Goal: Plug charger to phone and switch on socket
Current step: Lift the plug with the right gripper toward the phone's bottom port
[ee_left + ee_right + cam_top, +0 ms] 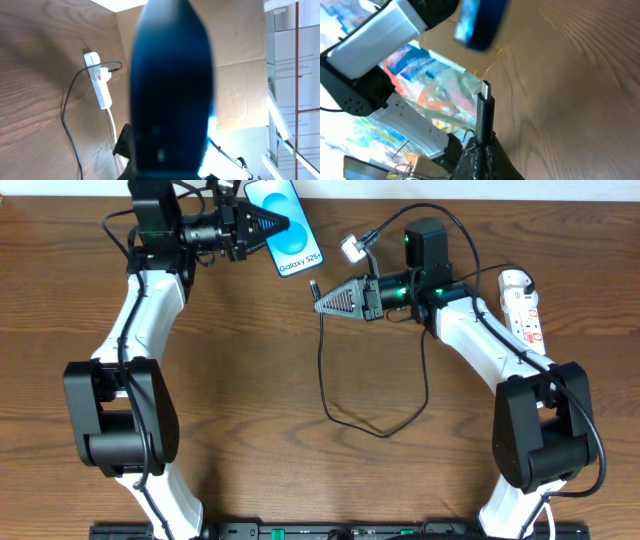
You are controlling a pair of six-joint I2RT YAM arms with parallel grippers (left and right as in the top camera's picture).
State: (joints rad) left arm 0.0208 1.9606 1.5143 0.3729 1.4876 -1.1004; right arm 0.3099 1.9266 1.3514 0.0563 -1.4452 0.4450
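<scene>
Black charger [485, 117] was clamped in the right gripper [322, 300]. Jaws were closed just behind the plug, with the metal tip sticking out free and aimed toward the phone [296, 242]. Its cable lay in a loop on the table [240, 380]. Left gripper [272, 224] was closed on the phone's edge, screen facing the overhead camera, near the table's far side. Tip and phone were near but apart. Socket [522, 305] lay far right, beside the right arm; couldn't tell its switch state.
</scene>
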